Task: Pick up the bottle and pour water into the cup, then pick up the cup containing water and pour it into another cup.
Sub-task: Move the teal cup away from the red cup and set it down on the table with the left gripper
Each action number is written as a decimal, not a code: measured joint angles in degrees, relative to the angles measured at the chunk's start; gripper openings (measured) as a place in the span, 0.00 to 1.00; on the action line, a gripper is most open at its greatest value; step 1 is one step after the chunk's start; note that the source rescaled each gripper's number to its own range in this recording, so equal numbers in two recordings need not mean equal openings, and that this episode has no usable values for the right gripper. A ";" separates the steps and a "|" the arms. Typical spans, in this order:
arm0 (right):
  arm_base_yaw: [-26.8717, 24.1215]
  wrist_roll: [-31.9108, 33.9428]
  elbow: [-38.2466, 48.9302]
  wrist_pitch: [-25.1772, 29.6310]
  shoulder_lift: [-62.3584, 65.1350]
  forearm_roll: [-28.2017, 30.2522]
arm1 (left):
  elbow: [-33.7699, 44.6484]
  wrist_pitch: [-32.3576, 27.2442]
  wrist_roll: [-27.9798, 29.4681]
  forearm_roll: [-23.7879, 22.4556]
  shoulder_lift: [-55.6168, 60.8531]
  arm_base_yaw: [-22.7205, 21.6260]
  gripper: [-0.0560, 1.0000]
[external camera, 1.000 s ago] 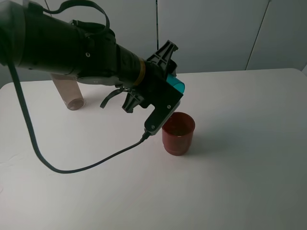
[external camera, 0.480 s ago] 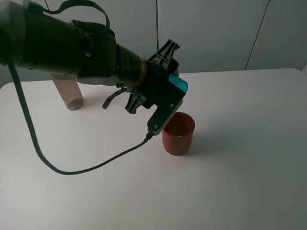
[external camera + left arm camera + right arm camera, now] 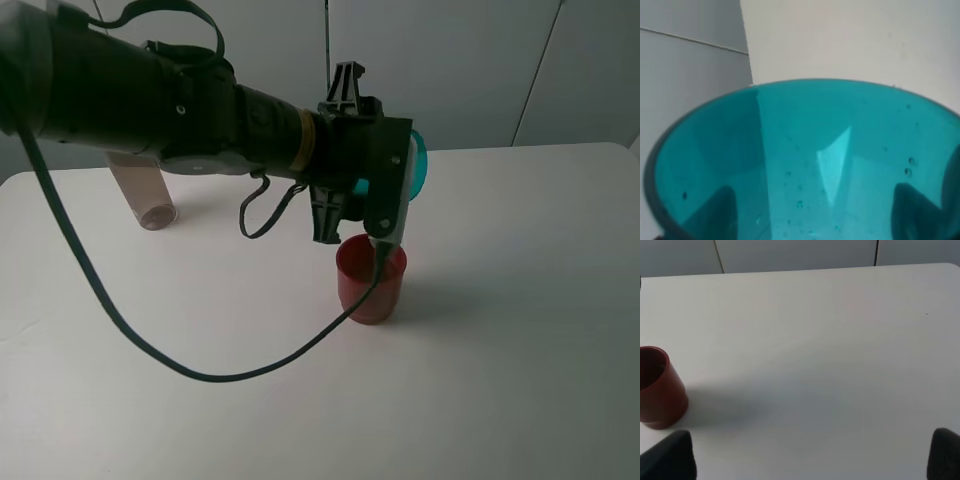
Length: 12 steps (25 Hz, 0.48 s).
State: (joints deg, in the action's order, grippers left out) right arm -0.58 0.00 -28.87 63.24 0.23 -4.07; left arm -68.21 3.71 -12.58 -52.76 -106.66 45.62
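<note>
Gripping the small translucent teal plastic tumbler (image 3: 412, 168) above the squat dark red plastic cup (image 3: 371, 279), the left gripper (image 3: 385, 180) looks to be on the task's last pour; the tall tinted bottle (image 3: 140, 196) stands aside.

A white table (image 3: 520, 330) with rounded corners fills most of the high view, its matte top evenly lit, with soft grey shadows falling toward four o'clock. Behind it, from ten to two o'clock, stands a pale grey panelled wall (image 3: 450, 70), split by thin dark seams, one upright near twelve o'clock and one slanting at about one o'clock. The same wall and tabletop show in both wrist views.
</note>
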 joint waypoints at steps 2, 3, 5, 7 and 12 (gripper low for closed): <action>0.00 0.00 0.00 0.00 0.00 0.00 | 0.00 3.22 5.45 1.38 -0.04 -1.92 0.12; 0.00 0.00 0.00 0.00 0.00 0.00 | 0.00 4.61 7.27 2.63 -0.04 -2.72 0.12; 0.00 0.00 0.00 0.00 0.00 0.00 | 0.00 6.74 9.54 6.66 -0.04 -4.54 0.12; 0.00 0.00 0.00 0.00 0.00 0.00 | 0.00 8.56 10.07 12.12 -0.04 -6.10 0.12; 0.00 0.00 0.00 0.00 0.00 0.00 | 1.20 15.90 10.40 23.71 -0.17 -10.66 0.12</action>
State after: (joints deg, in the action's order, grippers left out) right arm -0.58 0.00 -28.87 63.24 0.23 -4.07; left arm -67.01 19.62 -2.18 -29.04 -106.83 34.96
